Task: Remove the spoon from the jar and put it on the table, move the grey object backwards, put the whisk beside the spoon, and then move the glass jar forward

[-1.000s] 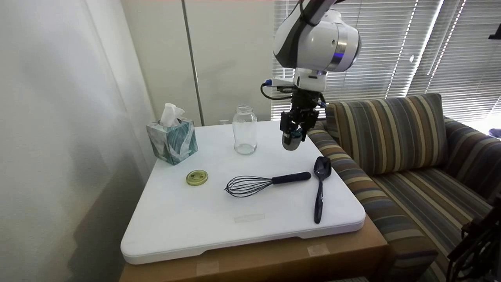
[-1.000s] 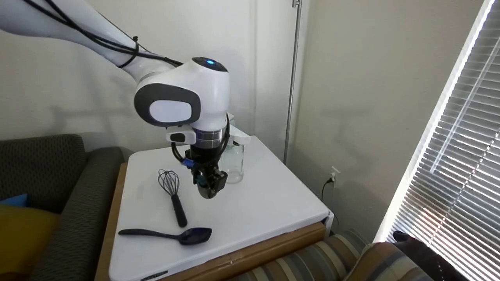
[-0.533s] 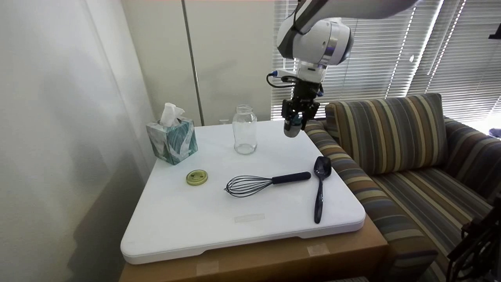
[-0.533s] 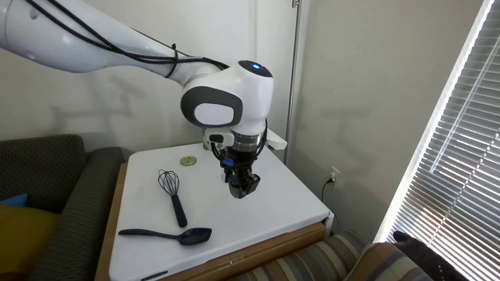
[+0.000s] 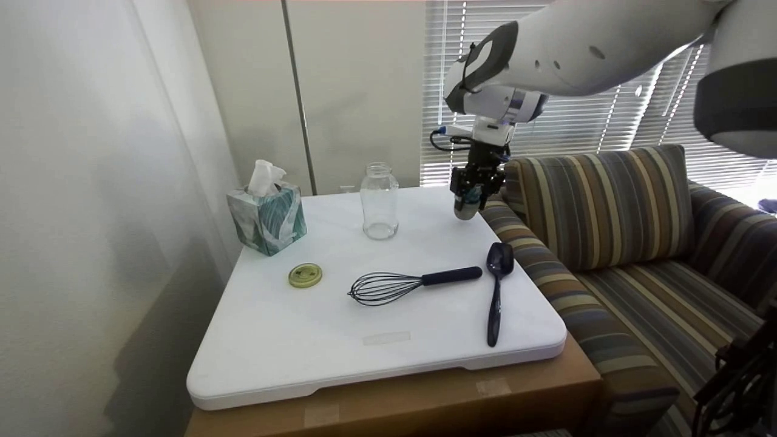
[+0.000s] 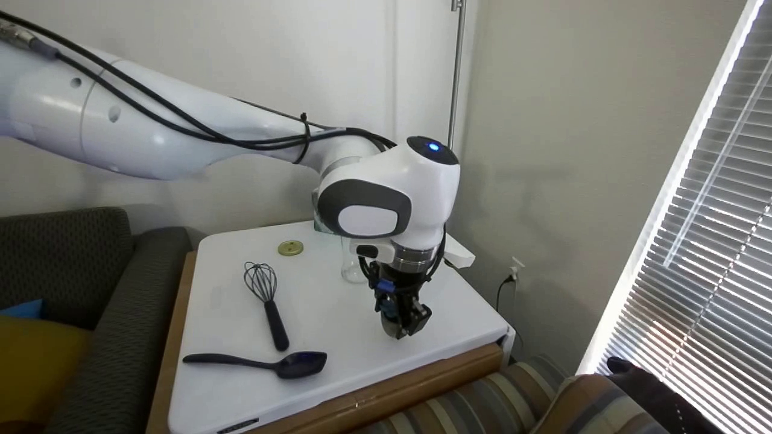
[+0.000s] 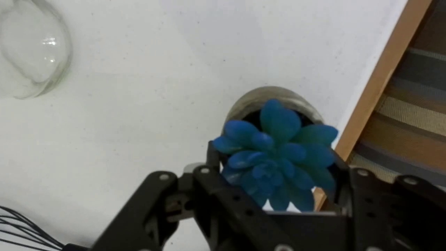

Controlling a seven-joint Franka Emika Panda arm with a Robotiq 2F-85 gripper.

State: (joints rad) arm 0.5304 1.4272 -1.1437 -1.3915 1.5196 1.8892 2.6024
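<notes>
The potted succulent has shifted towards the striped sofa; the tool pinches it; its backward move looks under way; release presumably next.

Blue succulent, seemingly grey pot, black spoon, white table, sofa striped in brown and tan.

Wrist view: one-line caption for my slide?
Gripper holds the potted plant; jar at upper left, whisk at lower left, both partly in frame.
</notes>
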